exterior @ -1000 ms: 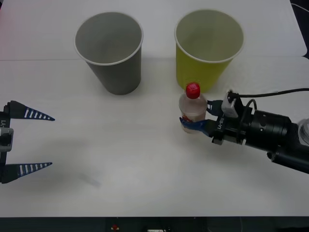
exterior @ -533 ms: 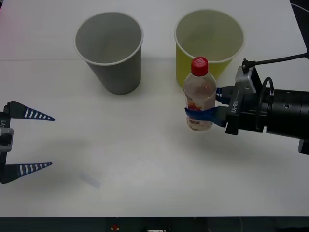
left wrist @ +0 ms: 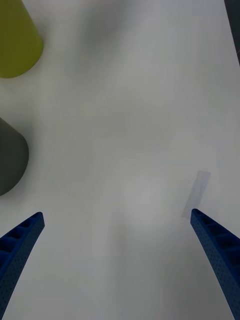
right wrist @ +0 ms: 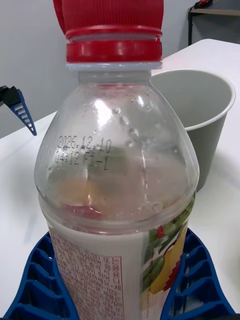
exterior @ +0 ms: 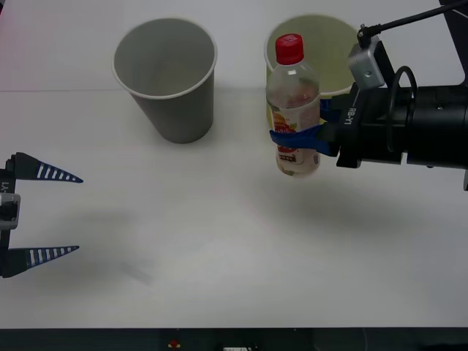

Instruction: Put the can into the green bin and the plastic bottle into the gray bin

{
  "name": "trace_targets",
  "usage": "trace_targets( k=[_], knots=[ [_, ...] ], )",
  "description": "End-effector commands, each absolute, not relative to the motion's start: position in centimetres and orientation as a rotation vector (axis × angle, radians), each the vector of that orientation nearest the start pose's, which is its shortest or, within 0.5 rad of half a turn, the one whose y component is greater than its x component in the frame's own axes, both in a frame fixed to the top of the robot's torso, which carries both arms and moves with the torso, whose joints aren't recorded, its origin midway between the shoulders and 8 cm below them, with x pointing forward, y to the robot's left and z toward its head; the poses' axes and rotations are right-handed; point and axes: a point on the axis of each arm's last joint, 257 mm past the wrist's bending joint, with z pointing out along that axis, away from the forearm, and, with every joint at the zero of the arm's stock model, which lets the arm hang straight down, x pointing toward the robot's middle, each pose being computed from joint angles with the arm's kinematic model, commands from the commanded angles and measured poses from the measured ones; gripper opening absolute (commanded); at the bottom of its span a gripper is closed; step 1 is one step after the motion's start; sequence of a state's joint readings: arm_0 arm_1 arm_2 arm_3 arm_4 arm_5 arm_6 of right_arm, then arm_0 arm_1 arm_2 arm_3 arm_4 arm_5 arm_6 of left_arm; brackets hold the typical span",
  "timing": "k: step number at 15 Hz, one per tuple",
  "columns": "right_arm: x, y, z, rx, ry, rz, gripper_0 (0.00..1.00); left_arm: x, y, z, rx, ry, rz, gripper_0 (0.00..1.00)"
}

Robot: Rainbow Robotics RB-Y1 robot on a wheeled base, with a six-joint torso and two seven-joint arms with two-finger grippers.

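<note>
My right gripper is shut on the plastic bottle, a clear one with a red cap and an orange-red label. It holds the bottle upright, clear of the table, just in front of the green bin. The gray bin stands to the left of that, apart from the bottle. In the right wrist view the bottle sits between my blue fingers, with the gray bin beyond it. My left gripper hangs open at the table's left edge. The can is out of view.
The left wrist view looks down past the open left gripper at bare white table, with a pale strip of tape on it. The green bin and gray bin show at that view's edge.
My right gripper has raised the bottle off the table. The left arm and both bins have stayed still.
</note>
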State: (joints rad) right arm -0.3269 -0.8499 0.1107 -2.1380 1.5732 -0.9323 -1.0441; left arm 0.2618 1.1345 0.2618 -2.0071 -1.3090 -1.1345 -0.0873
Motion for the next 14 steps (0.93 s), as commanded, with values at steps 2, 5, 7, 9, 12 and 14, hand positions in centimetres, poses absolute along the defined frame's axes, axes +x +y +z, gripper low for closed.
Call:
trace_targets(
  k=[2, 5, 7, 9, 12, 14],
  knots=[
    [42.0, -5.2, -1.5, -1.073, 1.622, 0.679, 0.0, 34.1, 28.6, -16.7, 1.762, 1.444, -0.118, 1.0],
    [43.5, -2.7, 0.2, -1.071, 1.613, 0.686, 0.0, 34.1, 28.6, -16.7, 1.762, 1.444, -0.118, 1.0],
    [44.6, -1.5, 1.6, -1.113, 1.62, 0.674, 0.0, 34.1, 28.6, -16.7, 1.762, 1.444, -0.118, 1.0],
    [45.8, -0.3, 2.9, -1.144, 1.638, 0.668, 0.0, 34.1, 28.6, -16.7, 1.762, 1.444, -0.118, 1.0],
    [48.1, 2.3, 4.6, -1.145, 1.648, 0.678, 0.0, 34.1, 28.6, -16.7, 1.762, 1.444, -0.118, 1.0],
    [50.1, 3.9, 5.4, -1.132, 1.657, 0.656, 0.0, 34.1, 28.6, -16.7, 1.762, 1.444, -0.118, 1.0]
  ],
)
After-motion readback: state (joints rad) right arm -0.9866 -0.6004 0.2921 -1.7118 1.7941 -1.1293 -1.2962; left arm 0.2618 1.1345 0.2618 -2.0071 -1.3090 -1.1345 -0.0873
